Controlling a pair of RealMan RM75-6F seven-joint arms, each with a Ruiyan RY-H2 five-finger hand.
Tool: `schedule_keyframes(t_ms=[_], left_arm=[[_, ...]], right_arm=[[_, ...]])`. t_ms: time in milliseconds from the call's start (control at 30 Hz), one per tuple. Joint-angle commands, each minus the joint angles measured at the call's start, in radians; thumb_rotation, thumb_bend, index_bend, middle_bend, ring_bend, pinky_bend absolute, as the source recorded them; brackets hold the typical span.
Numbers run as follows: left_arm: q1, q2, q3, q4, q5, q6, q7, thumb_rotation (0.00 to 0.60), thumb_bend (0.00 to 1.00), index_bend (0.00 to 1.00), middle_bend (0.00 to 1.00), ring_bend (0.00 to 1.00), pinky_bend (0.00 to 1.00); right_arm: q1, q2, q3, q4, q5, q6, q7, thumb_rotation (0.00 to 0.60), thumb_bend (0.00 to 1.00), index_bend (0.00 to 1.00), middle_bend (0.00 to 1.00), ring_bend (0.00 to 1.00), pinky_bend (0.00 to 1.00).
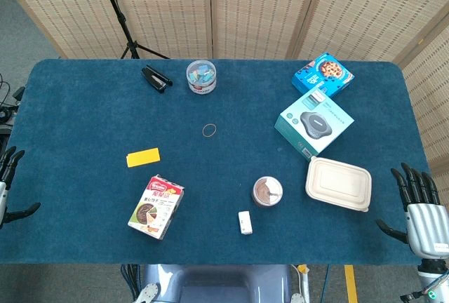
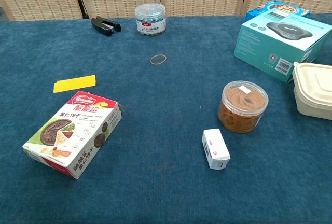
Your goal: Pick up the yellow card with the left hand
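The yellow card lies flat on the blue table cloth, left of centre; the chest view shows the same card just beyond a food box. My left hand hangs at the table's left edge, fingers spread and holding nothing, well to the left of the card. At the right edge my right hand is also spread and holds nothing. Neither hand appears in the chest view.
A food box lies just in front of the card. Further off are a stapler, a clip jar, a rubber band, a jar of bands, a small white box, a takeaway container and two boxes.
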Motion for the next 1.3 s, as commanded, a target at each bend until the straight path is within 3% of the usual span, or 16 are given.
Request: schedule_keyframes(t_ms=[33, 567, 967, 1300], left_arm=[[0.000, -0.002, 0.000, 0.001, 0.000, 0.000, 0.001, 0.600, 0.05, 0.00, 0.00, 0.00, 0.00], [-0.031, -0.032, -0.006, 0.058, 0.000, -0.048, -0.032, 0.600, 0.06, 0.00, 0.00, 0.00, 0.00], [-0.172, -0.189, -0.010, 0.288, 0.071, -0.204, -0.231, 0.600, 0.10, 0.00, 0.00, 0.00, 0.00], [-0.296, -0.329, -0.067, 0.414, 0.010, -0.321, -0.154, 0.600, 0.12, 0.00, 0.00, 0.00, 0.00]], right_arm=[[0.000, -0.001, 0.001, 0.002, 0.001, 0.001, -0.004, 0.600, 0.00, 0.00, 0.00, 0.00, 0.00], [-0.005, -0.022, 0.009, 0.013, -0.003, 0.026, -0.065, 0.600, 0.00, 0.00, 0.00, 0.00, 0.00], [0.005, -0.014, 0.007, 0.019, 0.027, -0.019, -0.025, 0.600, 0.00, 0.00, 0.00, 0.00, 0.00], [0.014, -0.012, 0.013, 0.027, 0.057, -0.047, 0.002, 0.600, 0.00, 0.00, 0.00, 0.00, 0.00]])
